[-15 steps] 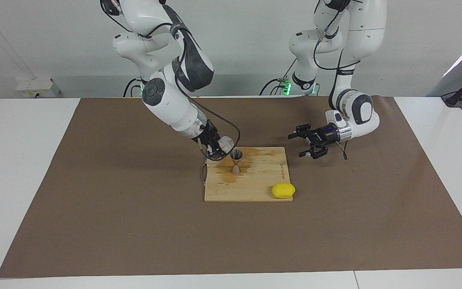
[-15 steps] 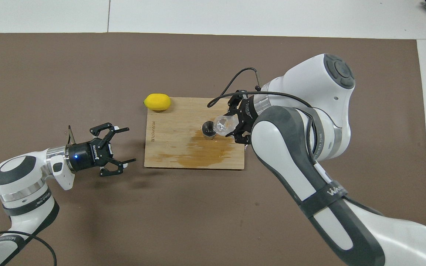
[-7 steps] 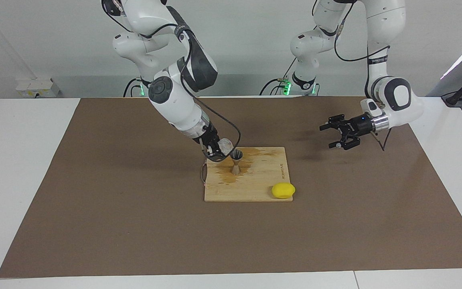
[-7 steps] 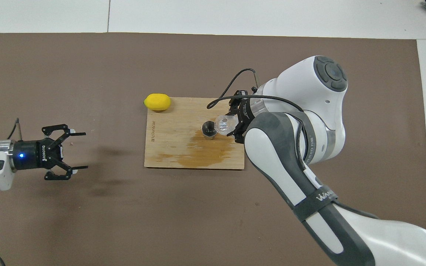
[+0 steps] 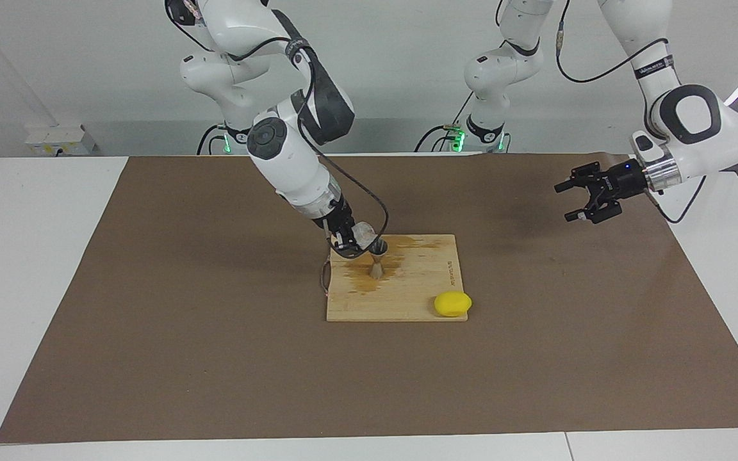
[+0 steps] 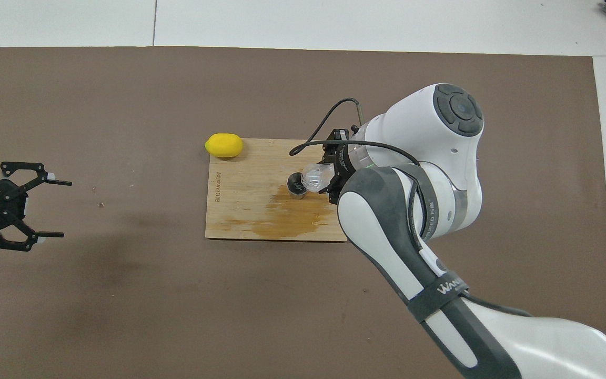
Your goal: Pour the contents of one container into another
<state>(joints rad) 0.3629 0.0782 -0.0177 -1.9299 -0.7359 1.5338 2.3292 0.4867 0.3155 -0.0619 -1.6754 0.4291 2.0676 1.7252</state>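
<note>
Jaws of right gripper [image 5: 351, 240] pinch tilted glass cup [image 5: 364, 234], half-hiding jigger [image 5: 377, 257]; left gripper [image 5: 575, 200] spread.

Right claw [image 5: 351, 241] tips the cup [image 5: 364, 232] over the jigger [image 5: 377, 256]; left claw [image 5: 575, 199] hangs spread over the tabletop [image 5: 215, 358].

- The glass cup [image 5: 364, 232] is small, short and clear, with thick faceted walls. It is held up in the air, tipped steeply on its side, with its mouth at the rim of the jigger (whether the 2 touch cannot be told).
- The jigger [image 5: 377, 256] is silvery-grey metal, 2 cones joined at a narrow waist. It stands upright on the stained part of the wooden board [image 5: 420, 288], near the middle of the board.
</note>
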